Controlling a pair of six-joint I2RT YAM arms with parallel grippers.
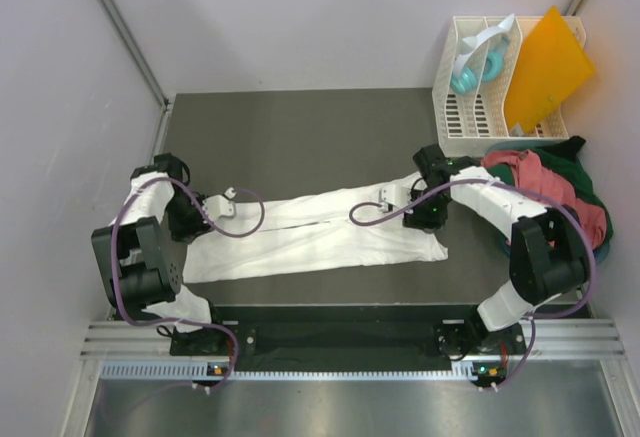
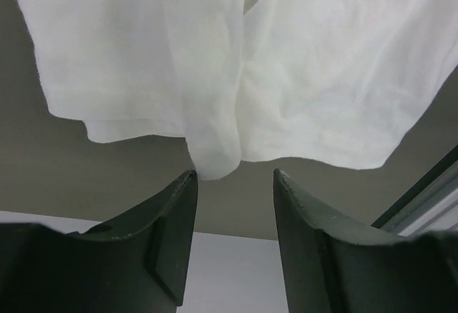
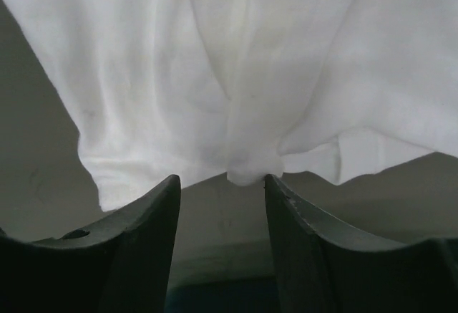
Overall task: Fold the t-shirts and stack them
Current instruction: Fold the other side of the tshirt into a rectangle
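A white t-shirt (image 1: 320, 232) lies on the dark table (image 1: 300, 127) as a long strip folded lengthwise, reaching from one arm to the other. My left gripper (image 1: 222, 202) sits at its left end and my right gripper (image 1: 390, 200) near its right end. In the left wrist view the gripper (image 2: 235, 177) is open, and a hanging fold of the white t-shirt (image 2: 215, 55) ends just at the fingertips. In the right wrist view the gripper (image 3: 222, 178) is also open, with a bunched tip of the white t-shirt (image 3: 229, 62) just past its fingertips. Nothing is clamped in either.
A salmon-red t-shirt (image 1: 545, 182) and a dark green one (image 1: 588, 189) lie heaped at the table's right edge, beside my right arm. Behind them stands a white slatted rack (image 1: 470, 112) holding an orange sheet (image 1: 548, 57) and a teal object (image 1: 466, 79).
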